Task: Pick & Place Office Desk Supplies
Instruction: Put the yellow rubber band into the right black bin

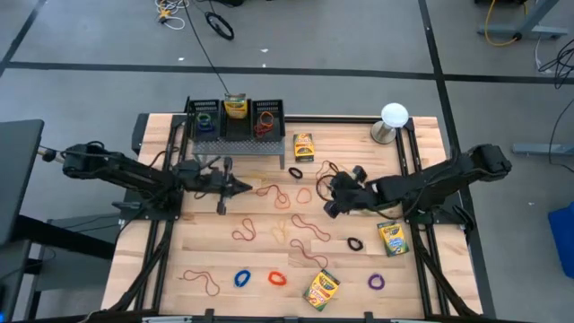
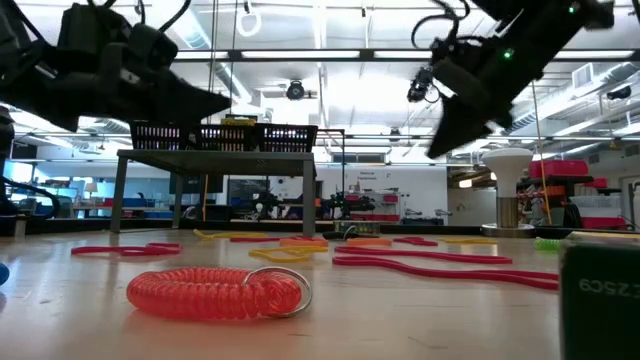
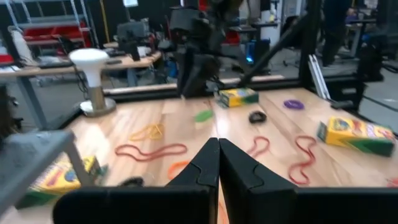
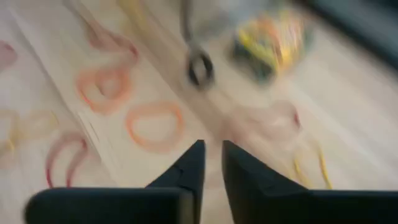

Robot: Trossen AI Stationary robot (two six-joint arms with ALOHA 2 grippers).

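the right gripper is hanging above the middle of the bench, its fingers parting a narrow crack and carrying nothing that shows. the left gripper is waiting over the left half, fingers pressed together and empty.

the supplies are lying loose: bands are scattering over the centre and along the near edge, one crayon box is sitting by the black rack at the far edge, another box near the right edge, a third box at the near edge. the rack's bins are already holding some bands and a box.

the risk, as i judge it, is that bands lying flat and overlapping are giving a barely parted gripper little to pinch, so it may be closing on nothing or dragging a neighbour along. the white ball lamp at the far right corner could be knocked by a wide swing.

the boxes are showing crayon-style yellow and green, but no lettering is reading clearly.
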